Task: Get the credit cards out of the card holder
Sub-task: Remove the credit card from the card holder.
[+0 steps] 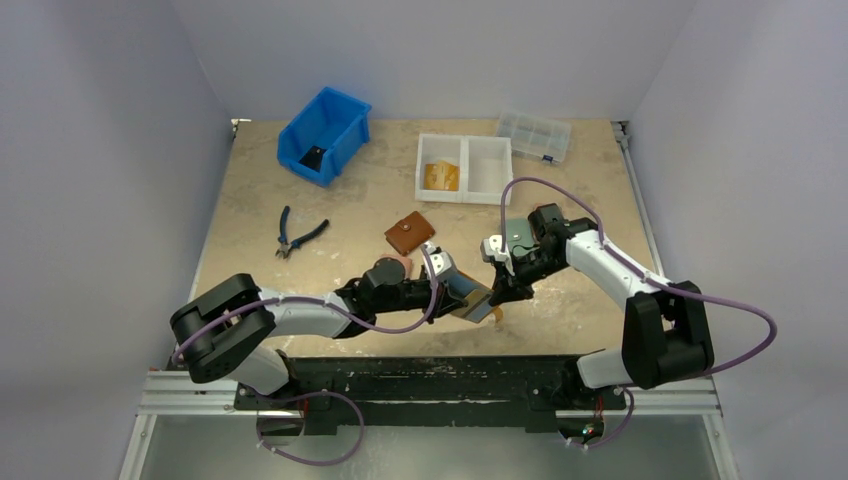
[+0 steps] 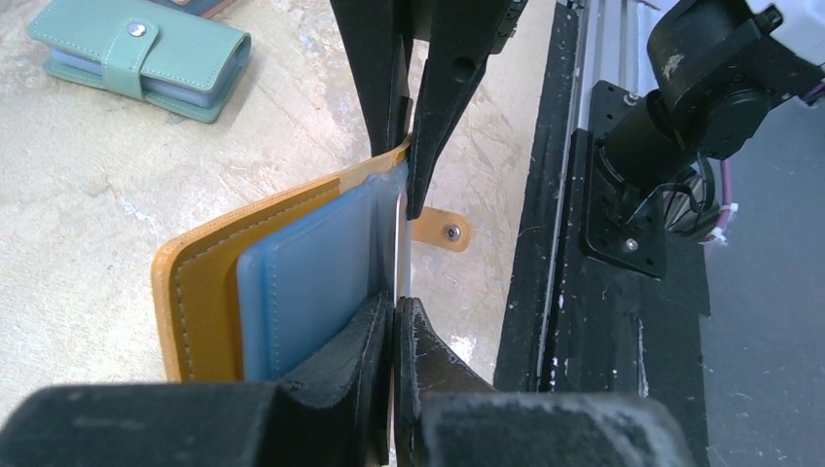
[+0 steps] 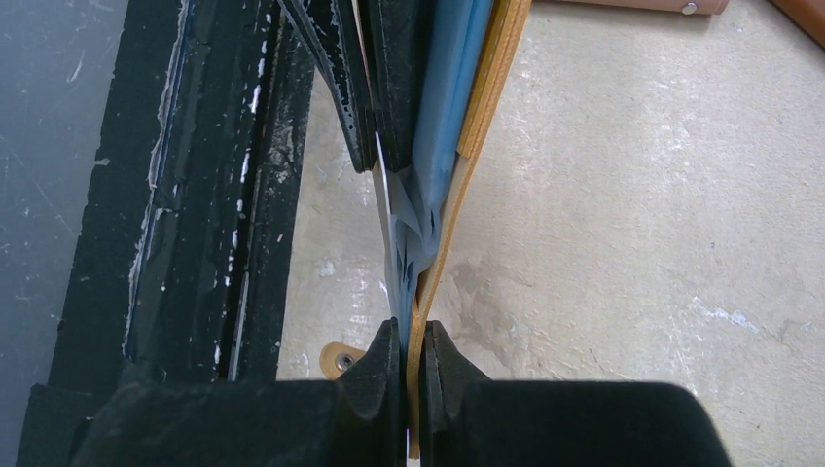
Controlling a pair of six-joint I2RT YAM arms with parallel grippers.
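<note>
White arms (image 1: 300,312) w/ black joints (image 1: 225,330), purple cables (image 1: 745,310).

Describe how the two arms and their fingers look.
The left arm and the right arm are built alike: glossy white links between bulky black joint housings. A purple cable loops loosely along each arm. The left fingers and the right fingers are black and wedge-shaped, with a rough, scuffed surface.
</note>
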